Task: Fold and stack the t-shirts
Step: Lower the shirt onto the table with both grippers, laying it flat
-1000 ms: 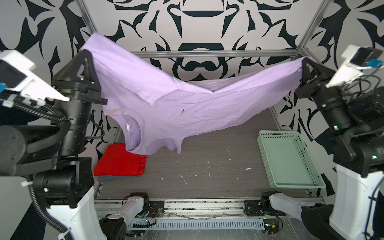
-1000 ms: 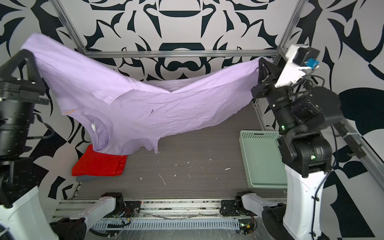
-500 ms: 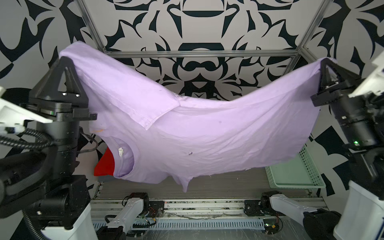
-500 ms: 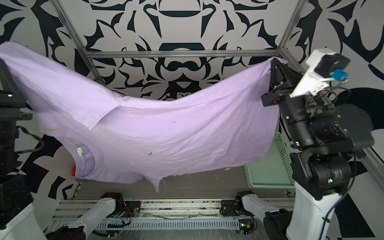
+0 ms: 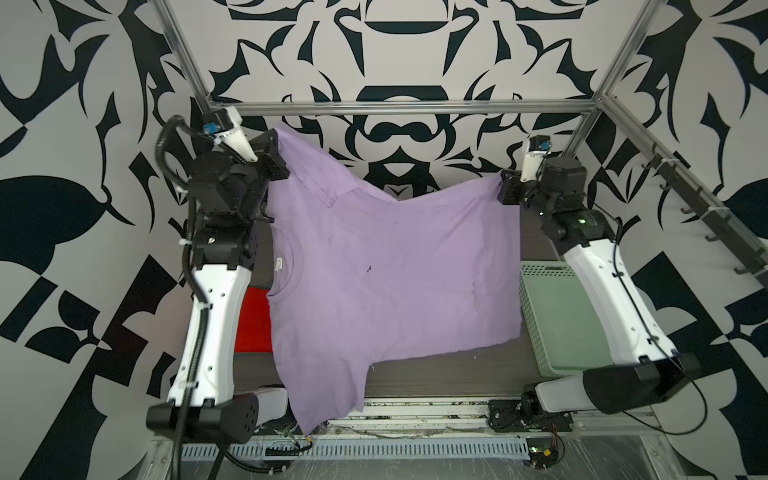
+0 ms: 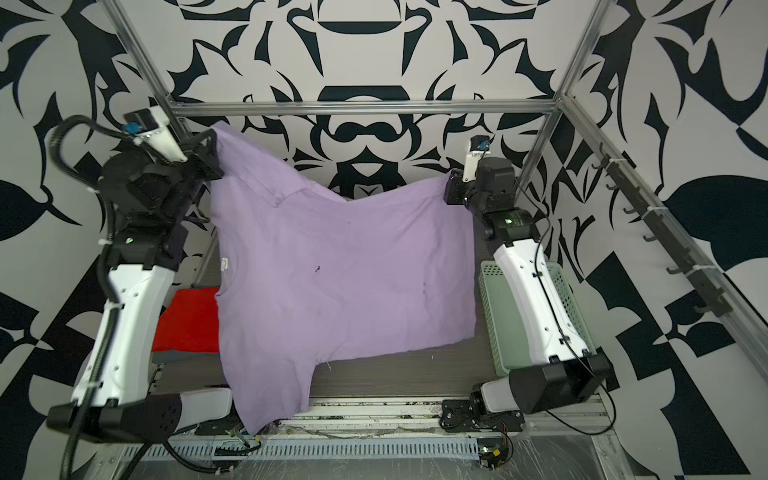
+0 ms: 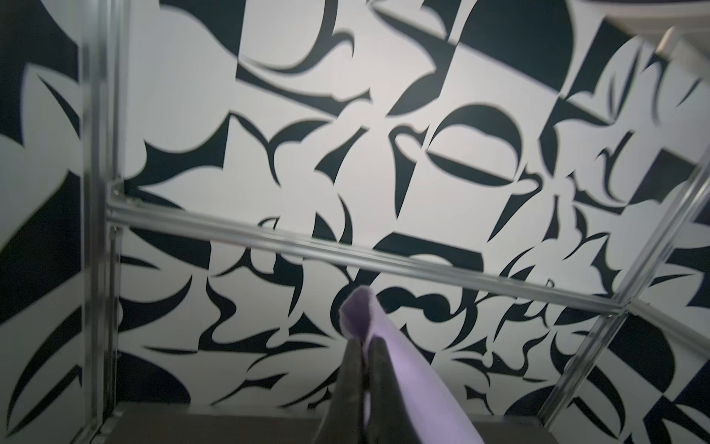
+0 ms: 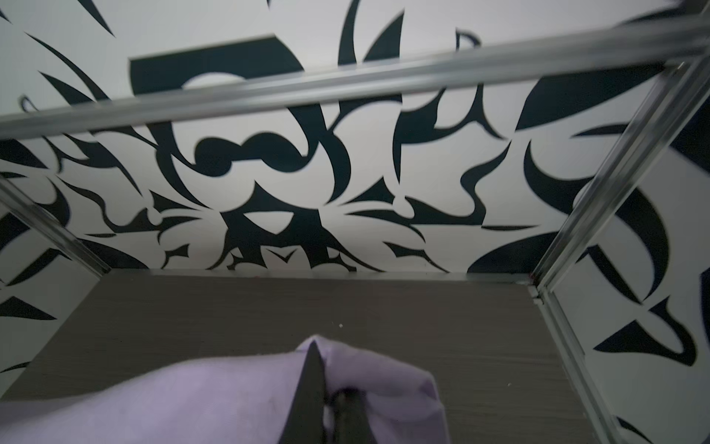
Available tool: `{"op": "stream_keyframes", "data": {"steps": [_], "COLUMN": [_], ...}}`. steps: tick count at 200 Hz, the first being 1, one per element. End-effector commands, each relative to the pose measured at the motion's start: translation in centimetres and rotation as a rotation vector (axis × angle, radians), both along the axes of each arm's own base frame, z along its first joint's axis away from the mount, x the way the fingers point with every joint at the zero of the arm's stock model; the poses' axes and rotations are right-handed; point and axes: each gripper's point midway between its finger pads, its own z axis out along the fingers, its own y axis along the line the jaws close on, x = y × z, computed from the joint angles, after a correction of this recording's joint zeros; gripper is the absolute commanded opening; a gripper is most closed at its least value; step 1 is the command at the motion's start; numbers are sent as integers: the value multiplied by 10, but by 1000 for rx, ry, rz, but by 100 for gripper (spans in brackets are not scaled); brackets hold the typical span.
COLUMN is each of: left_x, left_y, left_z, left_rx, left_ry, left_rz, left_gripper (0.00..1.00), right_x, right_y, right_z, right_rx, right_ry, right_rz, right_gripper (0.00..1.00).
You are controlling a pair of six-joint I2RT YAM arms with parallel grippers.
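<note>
All round, black-and-white patterned walls [image 5: 415,62] [image 6: 374,62] [image 7: 345,115] [image 8: 269,173]. Below, a dark wood-grain worktop [image 5: 436,376] [image 6: 395,374] [image 8: 269,307], bare only along a front strip and at the far back.

Over most of it, the lavender t-shirt [image 5: 395,282] [image 6: 345,282] [image 7: 357,311] [image 8: 230,399], held up by 2 far corners and draped forward, with the neck opening toward the left side and 1 sleeve hanging past the front edge of the worktop. Sags in the middle between the 2 holds, with the left corner raised higher than the right. Cannot tell whether the lower cloth rests on the worktop or hangs just above it.

At the sides, the left arm [image 5: 216,316] [image 6: 124,316] and the right arm [image 5: 606,291] [image 6: 536,291], both white and black, reaching from the front rail toward the back.

On the right of the worktop, a mint-green perforated basket [image 5: 561,316] [image 6: 492,324], partly behind the right arm, with its left wall just beside the lavender hem in both top views.

On the left, a folded red t-shirt [image 5: 253,324] [image 6: 187,320], partly hidden by the lavender cloth. Beneath the red, only a thin grey edge of a grey-blue t-shirt [image 6: 178,355].

At the raised corner, the left end effector [image 5: 275,139] [image 6: 210,139] [image 7: 361,340], clamped tight on lavender cloth, with a small tuft poking out past the fingertips in the left wrist view. At the lower corner, the right end effector [image 5: 502,185] [image 6: 449,183] [image 8: 320,365], likewise closed hard on lavender cloth, which bunches around the 2 dark fingers showing in the right wrist view.

Inside the neck opening, a small white label [image 5: 279,264] [image 6: 225,263]. Near mid-chest, a tiny dark speck [image 5: 368,270] [image 6: 318,269].
</note>
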Motion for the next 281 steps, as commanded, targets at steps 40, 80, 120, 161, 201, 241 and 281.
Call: {"op": "stream_keyframes", "data": {"steps": [40,80,120,161,201,241,281], "left_x": [147,202,224,215,167,99,51], "left_y": [-3,0,14,22,25,26,15], "left_z": [-180,-275,-308,-305,-290,-284,-306], "left_rx": [-53,-115,-211,-236,-277,-312,-386], "left_ry": [281,455,514,565,730,839,939], "left_rz": [2,-26,-33,-43,-86,-88,-120], "left_gripper": [0,0,0,0,0,0,0], "right_x": [122,165,185,181,152,103,63], "right_y": [11,5,-1,-8,-19,-21,-20], "right_z": [-166,-222,-245,-244,-236,-239,-243], "right_rx": [91,121,160,148,129,125,114], "right_ry": [239,335,388,436,525,633,706], "right_rz": [-63,-101,-102,-80,-15,40,79], "right_gripper": [0,0,0,0,0,0,0]}}
